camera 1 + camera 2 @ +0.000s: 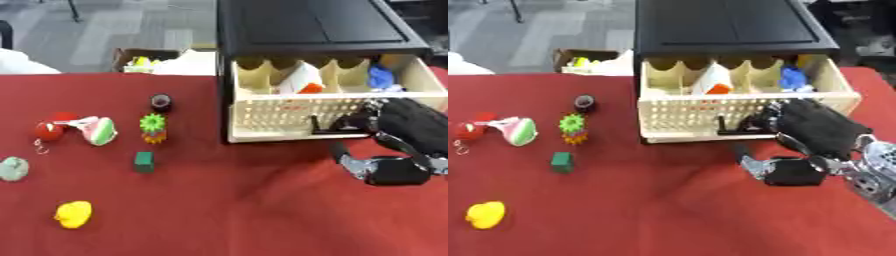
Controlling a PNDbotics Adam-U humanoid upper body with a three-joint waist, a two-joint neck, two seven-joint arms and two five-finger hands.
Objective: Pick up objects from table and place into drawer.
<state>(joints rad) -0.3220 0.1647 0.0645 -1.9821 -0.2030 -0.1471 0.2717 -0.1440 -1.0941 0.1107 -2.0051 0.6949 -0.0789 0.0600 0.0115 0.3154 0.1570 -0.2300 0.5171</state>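
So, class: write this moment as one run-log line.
right hand: fingers curled at black handle of open cream drawer | left hand: unseen | on red cloth: yellow rubber duck, green cube

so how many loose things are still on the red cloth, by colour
red: 1
pink and green: 1
pale green: 1
green: 2
yellow: 1
dark: 1
total: 7
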